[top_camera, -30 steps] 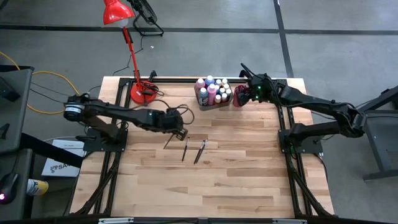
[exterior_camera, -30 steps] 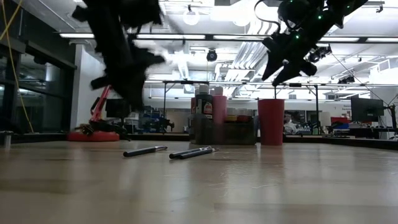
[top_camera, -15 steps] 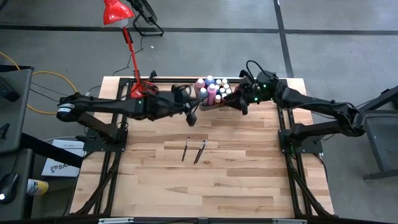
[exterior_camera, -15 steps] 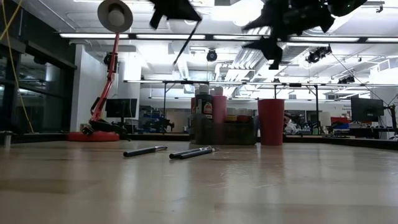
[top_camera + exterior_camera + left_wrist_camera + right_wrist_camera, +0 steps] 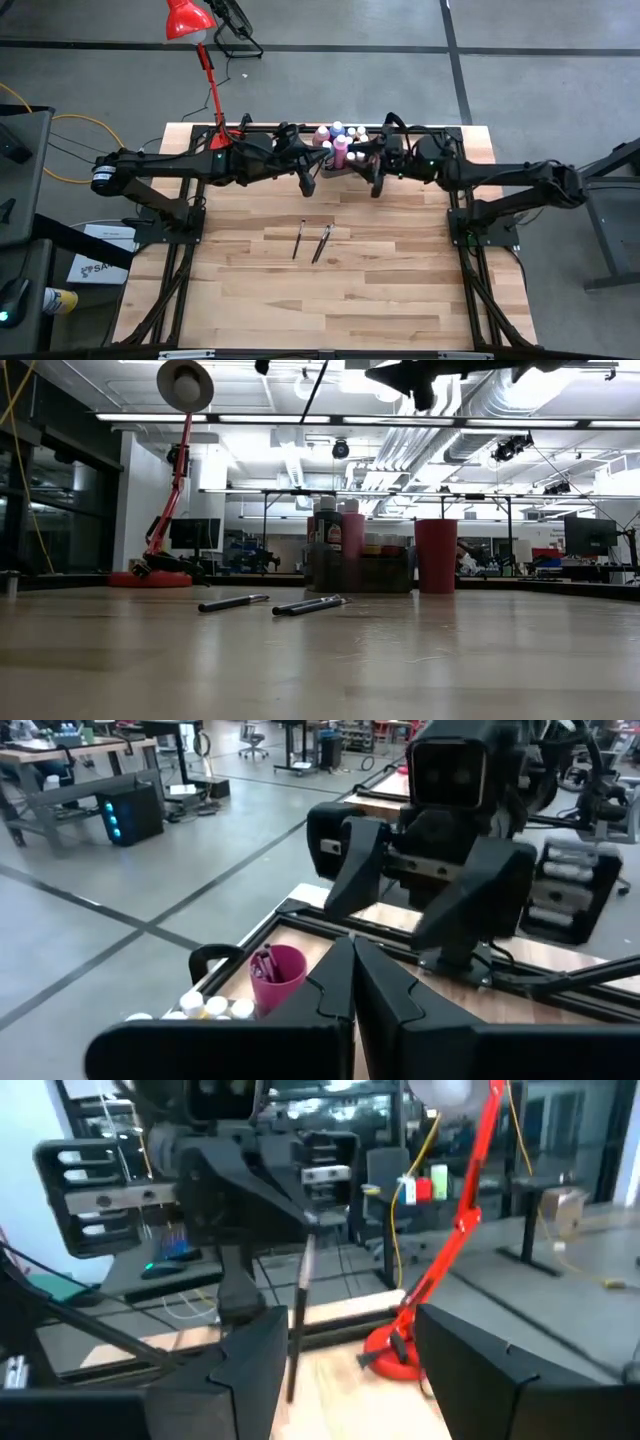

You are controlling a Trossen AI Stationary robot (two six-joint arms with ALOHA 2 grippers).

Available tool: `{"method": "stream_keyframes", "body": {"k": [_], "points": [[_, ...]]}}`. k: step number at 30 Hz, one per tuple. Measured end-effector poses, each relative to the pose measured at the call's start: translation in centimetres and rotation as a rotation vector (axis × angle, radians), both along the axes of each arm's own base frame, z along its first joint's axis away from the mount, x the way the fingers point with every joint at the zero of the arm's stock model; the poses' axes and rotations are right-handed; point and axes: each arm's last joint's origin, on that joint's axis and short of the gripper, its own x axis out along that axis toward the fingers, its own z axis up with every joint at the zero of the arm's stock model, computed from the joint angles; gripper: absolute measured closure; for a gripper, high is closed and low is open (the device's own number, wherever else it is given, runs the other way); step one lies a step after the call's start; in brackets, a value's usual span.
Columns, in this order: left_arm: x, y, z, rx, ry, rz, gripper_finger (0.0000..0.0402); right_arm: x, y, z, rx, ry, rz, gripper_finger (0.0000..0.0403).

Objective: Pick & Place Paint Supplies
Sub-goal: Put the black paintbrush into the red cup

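Note:
My left gripper point(image 5: 306, 180) is shut on a thin dark paintbrush point(image 5: 299, 1315) high over the table's far middle, beside the grey bin point(image 5: 330, 168) of paint bottles point(image 5: 338, 140). My right gripper point(image 5: 373, 178) stands open, level and facing it a little way to the right; the brush hangs in front of its fingers point(image 5: 250, 1370), untouched. Other brushes point(image 5: 299, 238) point(image 5: 322, 242) lie flat on the wood nearer the middle. The red cup point(image 5: 436, 555) with brushes in it point(image 5: 278, 978) stands right of the bin. My left gripper pinches the paintbrush near its upper end point(image 5: 308, 1240) between its two shut fingers. The fingers lie level, coming from the table's left, across the brush. The brush hangs nearly upright below them point(image 5: 312, 395), well clear of the table.
A red desk lamp point(image 5: 212, 85) stands on its base point(image 5: 232, 148) at the far left of the table. The bin and cup sit under and between the two arms. The near half of the wooden table point(image 5: 330, 300) holds nothing but the loose brushes.
My left gripper has risen from the table with one brush and gone toward the far edge and the bin, tipping from pointing down to level; the brush now hangs clear. My right gripper has swung from over the red cup toward the left and tipped level, staying open.

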Motion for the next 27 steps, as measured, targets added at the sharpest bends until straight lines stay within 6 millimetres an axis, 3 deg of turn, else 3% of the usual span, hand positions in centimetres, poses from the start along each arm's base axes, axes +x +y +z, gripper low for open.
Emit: {"method": "stream_keyframes", "body": {"k": [11, 23, 27], "points": [[0.0, -0.1, 0.0, -0.006, -0.004, -0.021, 0.0401, 3.9, 0.3, -2.4, 0.029, -0.081, 0.033, 0.0190], [0.1, -0.2, 0.3, -0.008, -0.030, -0.061, 0.0401, 6.3, 0.4, -2.1, 0.068, -0.156, 0.100, 0.0190], [0.3, -0.2, 0.2, -0.007, -0.031, -0.073, 0.0401, 6.6, 0.3, -2.2, 0.073, -0.144, 0.080, 0.0213]]}}
